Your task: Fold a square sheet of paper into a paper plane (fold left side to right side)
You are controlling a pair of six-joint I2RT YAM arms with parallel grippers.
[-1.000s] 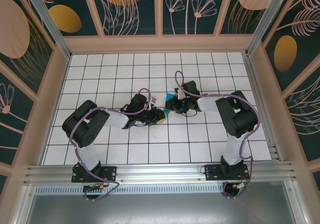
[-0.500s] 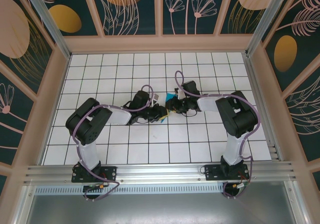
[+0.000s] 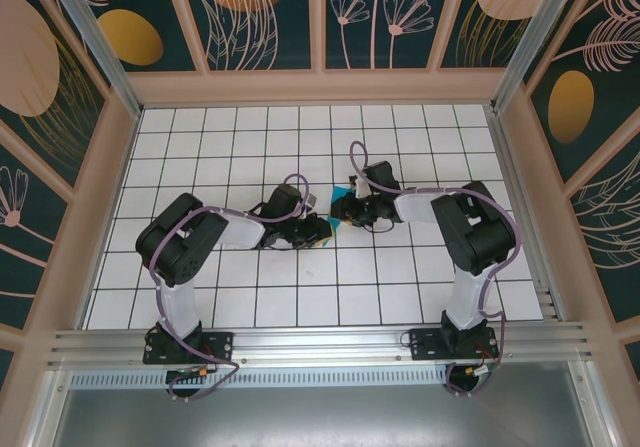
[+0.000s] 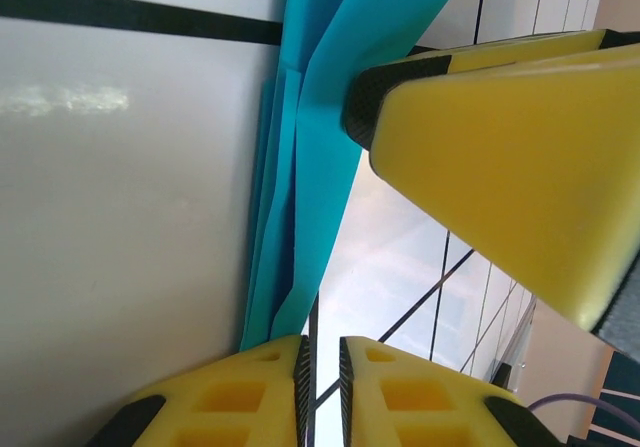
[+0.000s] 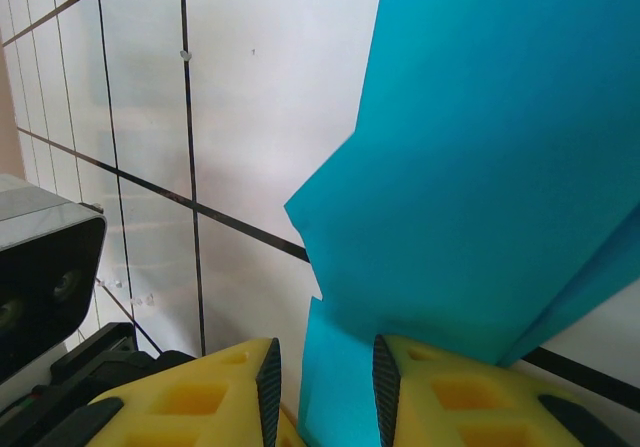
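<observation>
Top external view puts the teal paper [image 3: 342,189] at the middle of the table [image 3: 200,297], between both grippers. From the left wrist we see its folded layers running lengthwise up the frame, narrowing toward the left gripper [image 4: 322,352], whose fingers are nearly together; we cannot tell whether they nip it. Our right gripper [image 5: 325,362] pinches a paper edge.

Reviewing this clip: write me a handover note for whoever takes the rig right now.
Right hand: closed on the teal paper, pinching a folded edge.
Left hand: jaws almost together at the paper's layered end; whether it really grips is unclear.
Paper: mid-table, between the two hands.
Done: several folds are in and stacked layers are visible.
Left: a finished dart shape isn't evident, so the remaining creases are probably to come.
</observation>
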